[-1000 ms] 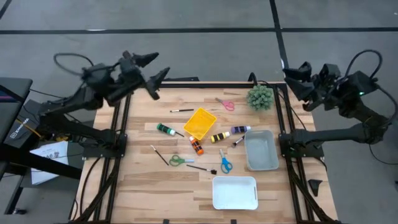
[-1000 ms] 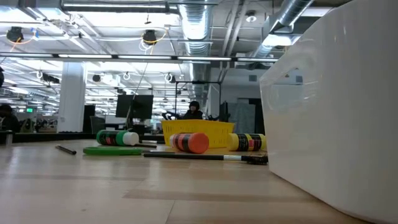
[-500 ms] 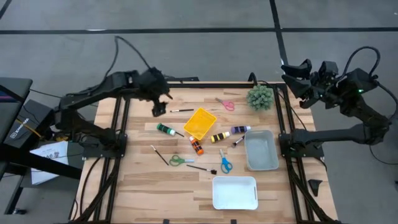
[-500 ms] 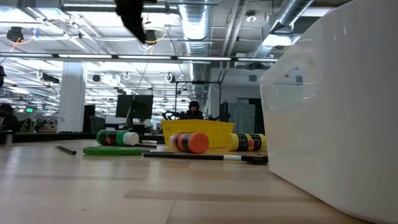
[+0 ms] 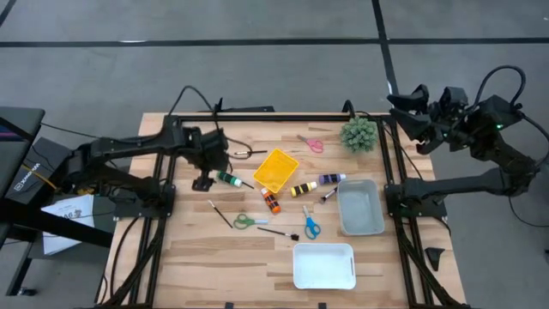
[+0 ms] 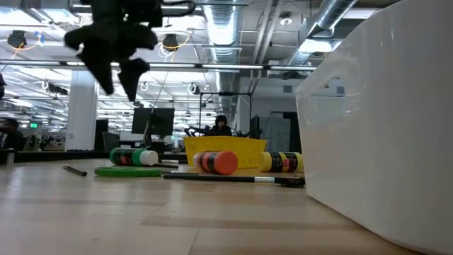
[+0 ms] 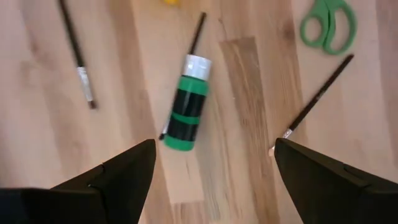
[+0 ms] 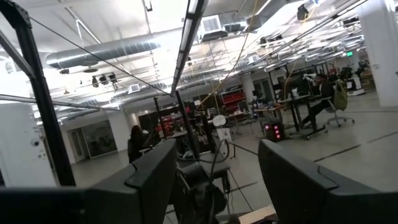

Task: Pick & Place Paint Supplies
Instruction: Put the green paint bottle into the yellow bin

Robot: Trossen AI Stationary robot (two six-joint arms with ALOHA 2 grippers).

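Paint bottles lie on their sides on the table: green (image 5: pixel 227 178) (image 7: pixel 188 112) (image 6: pixel 131 156), orange (image 5: pixel 271 202), yellow (image 5: pixel 303 189) and purple (image 5: pixel 331 179). Thin dark brushes lie flat around them (image 5: pixel 250 152) (image 5: pixel 220 214) (image 5: pixel 279 232). My left gripper (image 5: pixel 208 172) (image 7: pixel 214 146) (image 6: pixel 117 78) hangs open above the table, pointing down, with the green bottle just ahead of its fingers. My right gripper (image 5: pixel 399 110) is open and waits beyond the table's right edge, by the far corner.
A yellow basket (image 5: pixel 276 170) sits mid-table. A grey bin (image 5: pixel 359 207) and a white bin (image 5: pixel 323 265) stand toward the near right. Green (image 5: pixel 250 221), blue (image 5: pixel 310 225) and pink (image 5: pixel 310 143) scissors lie about; a spiky plant (image 5: pixel 358 134) stands far right.
My left gripper has come from above the table's far left corner toward the near edge and down, tipping over so its fingers point at the table. It now hangs beside the green bottle and has entered the low view from above. Nothing on the table has moved.
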